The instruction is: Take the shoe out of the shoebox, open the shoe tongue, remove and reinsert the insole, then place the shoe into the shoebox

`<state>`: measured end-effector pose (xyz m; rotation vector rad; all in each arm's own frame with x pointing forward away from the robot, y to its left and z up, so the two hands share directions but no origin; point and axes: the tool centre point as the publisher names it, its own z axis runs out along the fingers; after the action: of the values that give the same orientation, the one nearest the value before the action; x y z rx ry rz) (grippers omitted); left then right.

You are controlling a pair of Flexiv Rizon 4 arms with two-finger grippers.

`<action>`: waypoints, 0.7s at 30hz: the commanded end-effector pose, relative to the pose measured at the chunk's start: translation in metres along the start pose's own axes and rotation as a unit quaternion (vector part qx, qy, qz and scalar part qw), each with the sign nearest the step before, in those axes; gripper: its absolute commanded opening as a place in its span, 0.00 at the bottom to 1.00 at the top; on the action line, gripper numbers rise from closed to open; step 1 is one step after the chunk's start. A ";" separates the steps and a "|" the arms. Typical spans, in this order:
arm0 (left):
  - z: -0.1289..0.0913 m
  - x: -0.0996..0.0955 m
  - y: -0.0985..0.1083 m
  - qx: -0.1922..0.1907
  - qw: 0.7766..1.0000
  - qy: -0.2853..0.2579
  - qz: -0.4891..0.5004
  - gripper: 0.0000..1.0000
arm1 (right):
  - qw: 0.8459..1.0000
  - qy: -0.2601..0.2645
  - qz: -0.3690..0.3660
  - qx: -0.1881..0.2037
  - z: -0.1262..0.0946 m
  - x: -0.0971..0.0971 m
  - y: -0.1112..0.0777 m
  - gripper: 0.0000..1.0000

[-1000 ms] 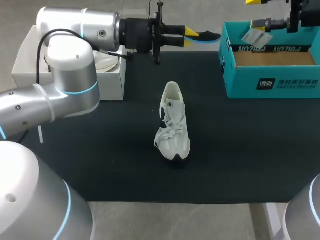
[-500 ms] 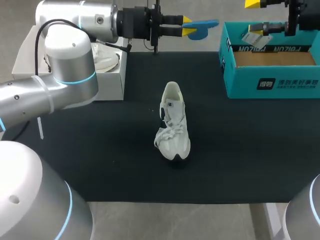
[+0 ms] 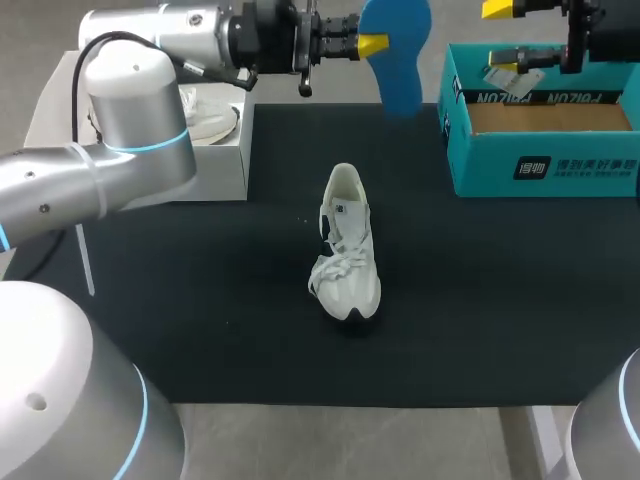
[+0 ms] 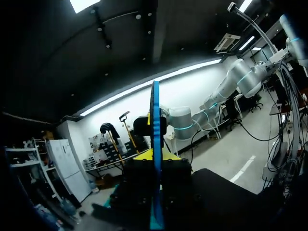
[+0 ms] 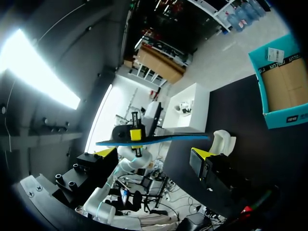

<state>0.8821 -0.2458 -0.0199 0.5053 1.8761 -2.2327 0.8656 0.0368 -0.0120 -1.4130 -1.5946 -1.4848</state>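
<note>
Insole turned broadside in left claw, shoe unmoved

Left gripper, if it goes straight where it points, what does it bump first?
Probably my right gripper, facing it by the teal shoebox; height is hard to judge. The left gripper holds the blue insole.

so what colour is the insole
Blue; the insole shows best in the head view.
</note>
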 end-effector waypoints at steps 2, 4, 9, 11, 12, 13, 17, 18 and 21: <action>-0.001 0.000 0.011 0.070 0.945 0.012 -0.318 0.00 | 1.000 0.002 0.001 0.002 0.005 -0.001 0.001 1.00; -0.004 -0.004 0.009 0.096 0.935 0.009 -0.340 0.00 | 1.000 0.002 0.002 0.002 0.006 -0.002 0.000 1.00; -0.004 -0.004 0.009 0.096 0.935 0.009 -0.340 0.00 | 1.000 0.003 0.004 -0.001 0.006 -0.003 0.000 1.00; -0.004 -0.004 0.009 0.096 0.935 0.009 -0.340 0.00 | 1.000 0.003 0.004 -0.001 0.006 -0.003 0.000 1.00; -0.004 -0.004 0.009 0.096 0.935 0.009 -0.340 0.00 | 1.000 0.003 0.005 -0.001 0.006 -0.004 -0.001 1.00; -0.004 -0.004 0.009 0.096 0.935 0.009 -0.340 0.00 | 1.000 0.003 0.005 -0.001 0.007 -0.005 -0.001 1.00; -0.004 -0.004 0.009 0.096 0.935 0.009 -0.340 0.00 | 1.000 0.004 0.005 0.003 0.008 -0.005 0.000 1.00; -0.004 -0.004 0.009 0.096 0.935 0.009 -0.340 0.00 | 1.000 0.004 0.005 0.003 0.008 -0.006 0.000 1.00; -0.004 -0.004 0.009 0.057 0.918 0.011 -0.392 0.00 | 1.000 0.006 0.004 0.005 0.009 -0.006 0.001 1.00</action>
<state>0.8871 -0.2427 -0.0265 -0.1527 2.0919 -2.8312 0.8666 0.0415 -0.0185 -1.4060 -1.5836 -1.4805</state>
